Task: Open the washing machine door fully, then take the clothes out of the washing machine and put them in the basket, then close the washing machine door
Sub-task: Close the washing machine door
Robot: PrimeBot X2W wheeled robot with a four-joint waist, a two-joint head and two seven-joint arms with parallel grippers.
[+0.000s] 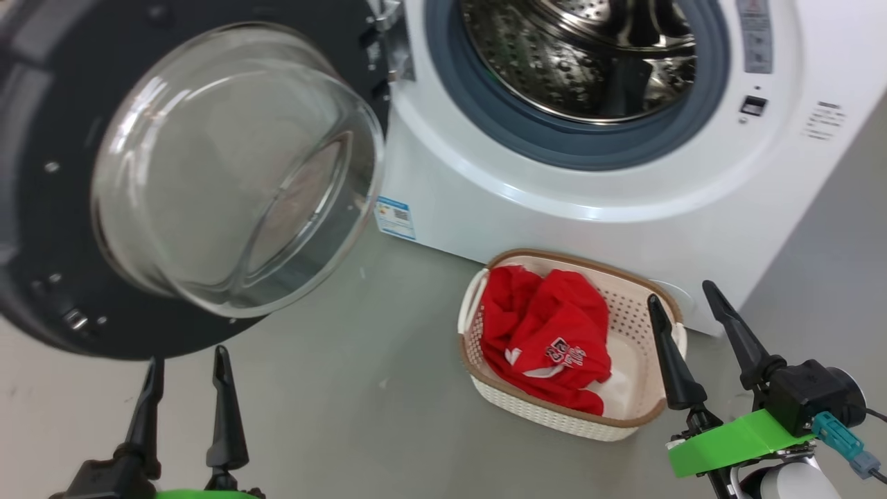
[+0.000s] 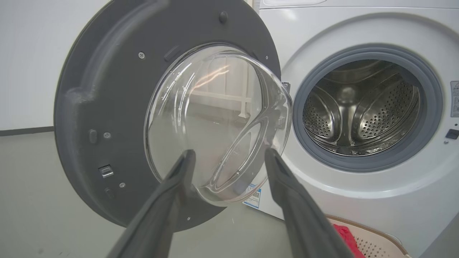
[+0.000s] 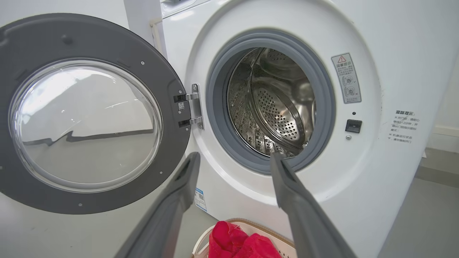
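Left fingers (image 1: 223, 409) & right fingers (image 1: 669, 360) wide apart, empty; clothes (image 1: 547, 333) in basket (image 1: 540, 409), so prob push washing machine door (image 1: 41, 229) at free edge til latched.

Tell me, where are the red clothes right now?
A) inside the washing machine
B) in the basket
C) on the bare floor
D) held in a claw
B: the red clothes lie bunched up in the basket, which stands on the floor in front of the washing machine.
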